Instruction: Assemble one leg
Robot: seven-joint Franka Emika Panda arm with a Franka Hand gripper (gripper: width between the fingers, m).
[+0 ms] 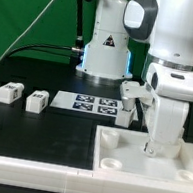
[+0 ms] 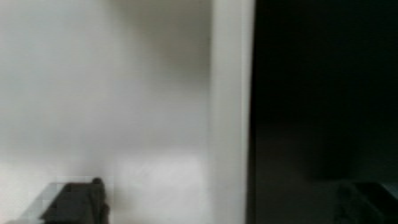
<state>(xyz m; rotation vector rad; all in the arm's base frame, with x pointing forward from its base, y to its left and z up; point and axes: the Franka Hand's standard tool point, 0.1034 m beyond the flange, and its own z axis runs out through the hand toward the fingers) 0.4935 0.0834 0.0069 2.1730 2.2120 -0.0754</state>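
No legible writing is noted; a triangular warning label (image 1: 106, 40) is seen on the arm's base. Square black-and-white tags are borne by the marker board (image 1: 95, 106) and by each leg. One leg (image 1: 9, 93) and a second leg (image 1: 36, 100) are set side by side on the black counter (image 1: 49, 128), at the exterior view's left. The hand (image 1: 154, 149) is lowered astride the rear wall of the white tray-like part (image 1: 118, 169), fingers (image 2: 71, 200) spread, nothing gripped
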